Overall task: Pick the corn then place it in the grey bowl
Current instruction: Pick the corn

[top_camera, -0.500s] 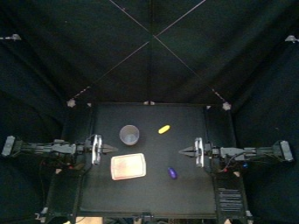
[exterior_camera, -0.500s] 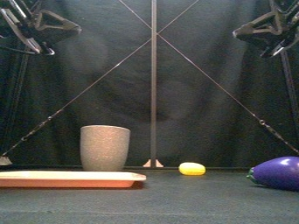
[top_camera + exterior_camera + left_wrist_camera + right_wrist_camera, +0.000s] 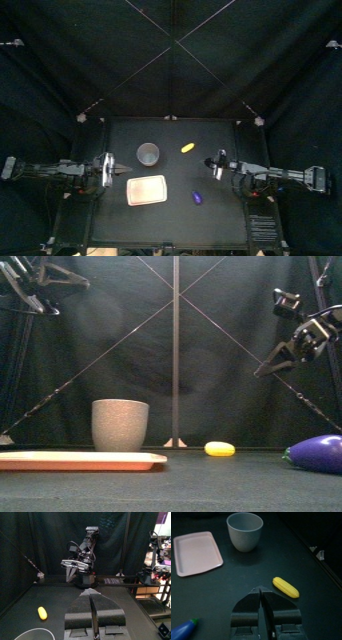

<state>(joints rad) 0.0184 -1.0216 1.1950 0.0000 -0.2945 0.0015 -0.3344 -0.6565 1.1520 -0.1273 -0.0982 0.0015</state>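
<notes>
**Corn on the table, clear of both closed grippers**

The black table [image 3: 174,225] carries four things, and both arms are above it. The left arm hangs at the table's left side. Its left gripper [image 3: 91,592] has its jaws pressed flat together with only a thin seam between them, and nothing is in them. The right arm reaches in from the right and is raised well off the table in the front view. The right gripper [image 3: 261,589] is also closed and empty, with its jaws meeting along a narrow line.

The flat pink tray [image 3: 146,189] lies left of the middle, toward the front, with nothing on it. The tall grey bowl [image 3: 120,424] stands upright behind the tray, apart from it. A purple toy eggplant [image 3: 321,453] lies near the front on the right, below the right arm.

The yellow corn [image 3: 189,147] lies on its side on the bare table toward the back, right of the grey bowl and not touching it. In the right wrist view the corn [image 3: 285,587] sits just beyond the jaw tips and off to one side of their line, on the table below them. From the left wrist the corn [image 3: 42,613] is well apart from the jaws and near the bowl's rim.
</notes>
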